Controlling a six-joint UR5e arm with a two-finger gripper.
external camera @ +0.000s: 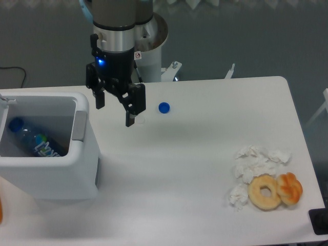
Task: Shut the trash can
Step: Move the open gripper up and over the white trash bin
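The bin (48, 154) sits at the tabletop's (179, 164) left edge, open, a bottle (31, 141) inside; closing is all left to do. The gripper (115, 107) hangs beside it, fingers spread, empty. A blue cap (164, 107) lies near the rear edge.

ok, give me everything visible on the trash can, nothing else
The trash can is a large white boxy bin, plastic by its look, with rounded corners. It stands upright at the table's left edge, cut off by the frame. Its top is open and no lid covers it. A grey strip runs along the right rim. Inside lies a blue-capped plastic bottle with a blue label, tilted. The tool hangs above and to the right, not touching the trash can.
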